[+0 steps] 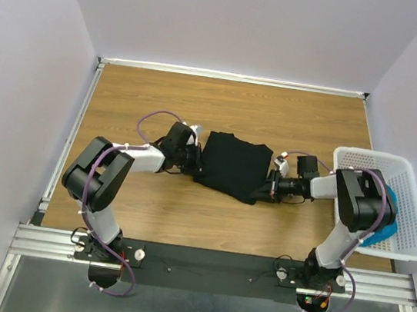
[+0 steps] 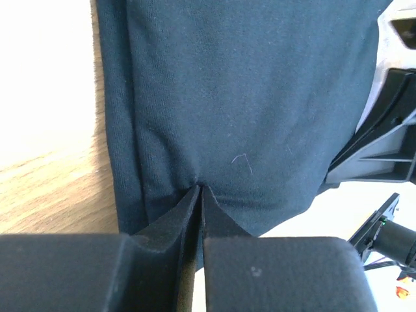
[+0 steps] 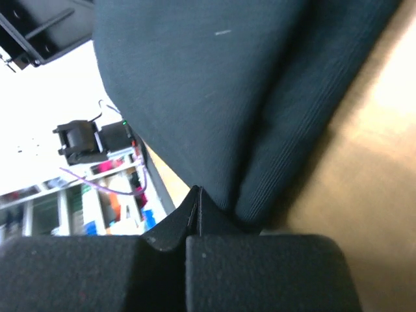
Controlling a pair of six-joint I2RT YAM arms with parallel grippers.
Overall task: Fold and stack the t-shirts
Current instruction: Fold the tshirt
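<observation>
The black t-shirt [image 1: 231, 164] is partly folded at the middle of the wooden table, spread between both grippers. My left gripper [image 1: 194, 162] is shut on its left edge; the left wrist view shows the jaws closed with the dark cloth [image 2: 247, 97] puckered at the tips [image 2: 200, 188]. My right gripper [image 1: 270, 186] is shut on its right edge; the right wrist view shows the cloth [image 3: 214, 78] hanging from the closed tips [image 3: 197, 190], lifted off the wood. The teal-blue t-shirt [image 1: 387, 220] lies in the basket, mostly hidden by my right arm.
A white lattice basket [image 1: 372, 154] stands at the table's right edge beside my right arm. Bare wood [image 1: 201, 101] lies behind the shirt and in front of it. A white wall rail runs along the back and left edges.
</observation>
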